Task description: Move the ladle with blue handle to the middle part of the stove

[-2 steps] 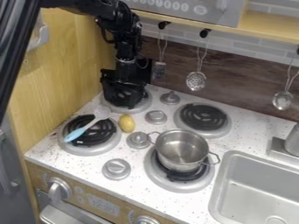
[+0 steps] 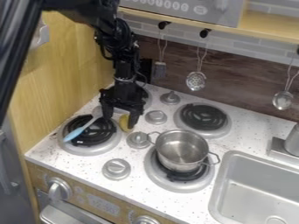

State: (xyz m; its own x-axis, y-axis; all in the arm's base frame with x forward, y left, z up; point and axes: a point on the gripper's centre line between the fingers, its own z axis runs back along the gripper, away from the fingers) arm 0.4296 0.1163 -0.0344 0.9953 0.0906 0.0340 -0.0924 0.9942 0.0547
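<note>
- White speckled countertop point(image 2: 131, 192): four burners set in it, metal knobs among them.
- Pale wooden side panel point(image 2: 64, 74) upright along the left edge of the stove area; dark brown backboard point(image 2: 234, 72) behind the counter.
- Metal sink point(image 2: 257, 188) at the right, beside the front right burner point(image 2: 175, 186).
- Black arm point(image 2: 116, 41) comes in from the upper left, bent downward over the rear left part.
- Metal pot point(image 2: 182, 151), a handle loop at each side, upright on the front right burner.
- Front left burner point(image 2: 105, 146): black coil, round silvery surround, ladle lying across it.
- Gripper point(image 2: 119, 122) pointing down behind the front left burner; fingers spread apart, nothing clamped between them. One finger over the ladle's head end, the other over part of the yellow item.
- Ladle with blue handle point(image 2: 81, 130) slanted over the front left burner, handle end toward the front left, pale head toward the rear, partly hidden by the gripper.
- Yellow rounded item point(image 2: 124, 124) just right of that burner, partly covered by the gripper.
</note>
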